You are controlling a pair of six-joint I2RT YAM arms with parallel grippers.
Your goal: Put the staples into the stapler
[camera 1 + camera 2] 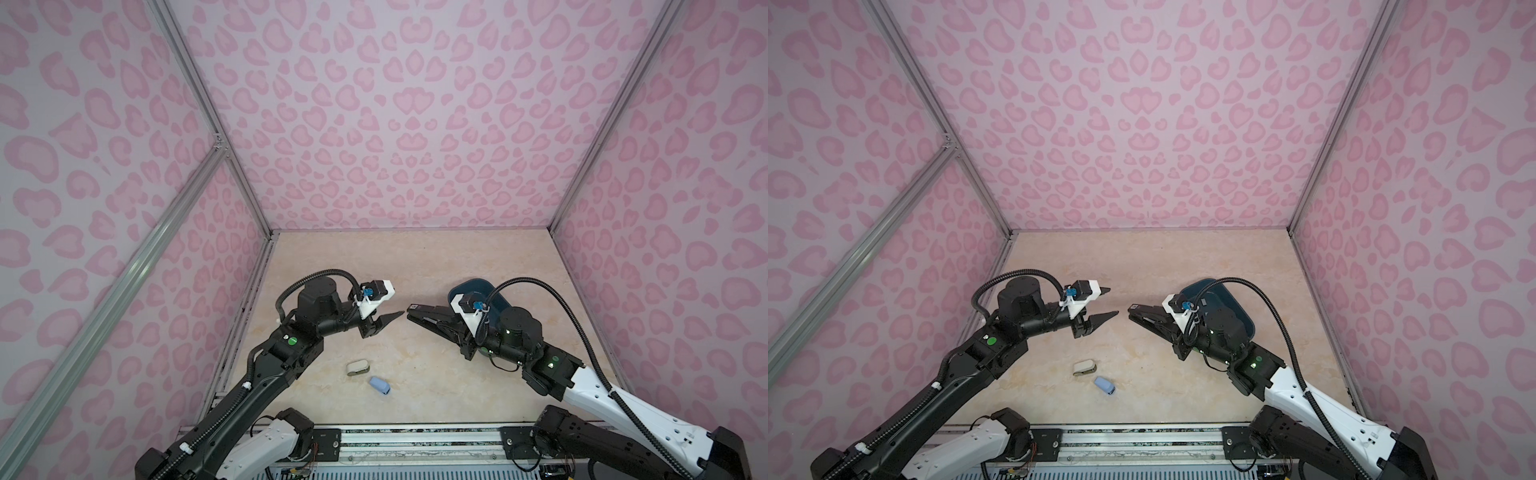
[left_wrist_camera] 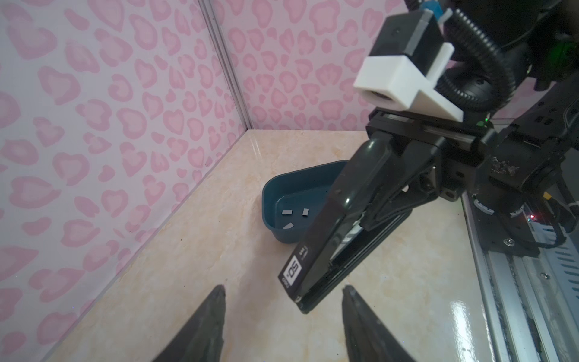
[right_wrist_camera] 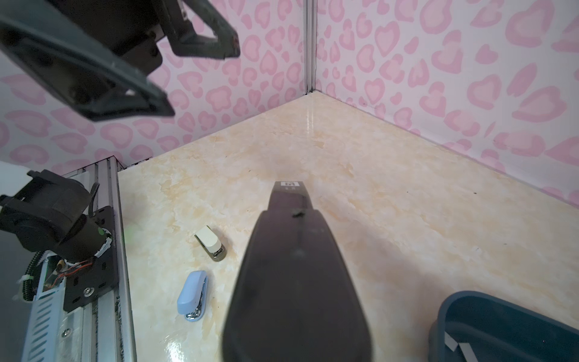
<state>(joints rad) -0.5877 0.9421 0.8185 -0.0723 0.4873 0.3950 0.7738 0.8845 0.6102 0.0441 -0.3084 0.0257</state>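
Nearest, on the camera side of the black stapler [image 2: 326, 238], a small blue stapler [image 1: 380, 385] and a small cream stapler [image 1: 358, 368] lay on the table [image 1: 415, 257], well apart from it; the right gripper [image 1: 436, 318] was clamped on the black stapler, holding it off the table; facing its nose, the left gripper [image 1: 1113, 300] stood spread and empty; beyond the black stapler, the staples [image 2: 287, 212] lay in a dark blue tray [image 2: 272, 191].
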